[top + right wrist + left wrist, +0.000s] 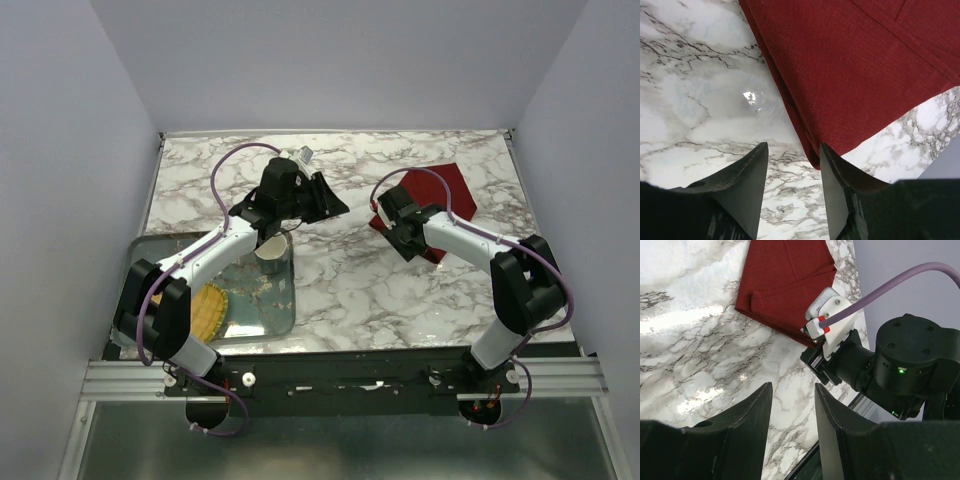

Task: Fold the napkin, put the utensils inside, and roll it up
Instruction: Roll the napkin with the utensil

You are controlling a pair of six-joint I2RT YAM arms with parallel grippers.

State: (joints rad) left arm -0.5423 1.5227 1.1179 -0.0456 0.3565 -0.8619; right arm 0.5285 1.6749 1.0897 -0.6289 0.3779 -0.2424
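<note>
From above, the napkin (458, 190) lay on the right half of the marble counter (340, 290), toward the far edge and nearer the right edge than the middle. Part of it was hidden under the right arm. The right gripper (385, 215) sat at the cloth's near corner. The left gripper (335, 205) hung over bare marble near the middle of the counter's far half, well apart from the cloth. A tray (265, 312) at the near left corner held a cup (272, 250) and a yellow mat (208, 310). Only this view showed them.

The left wrist camera showed what the overhead could not. The left gripper (793, 390) had its jaws partly apart with only marble between them. Beyond them, the napkin (785, 280) showed a crease and an overlapping layer, so the cloth lay doubled. The right arm's white camera housing (826, 315) and its purple cable (900, 285) stood over the cloth's nearest corner.

The right wrist camera gave the closest look. The right gripper (792, 150) was likewise partly open and gripped nothing. The napkin (865, 75) filled the upper right of that view, its layered edge running down to a corner just beside the inner face of one finger (835, 180). Whether cloth and finger touched could not be told.
</note>
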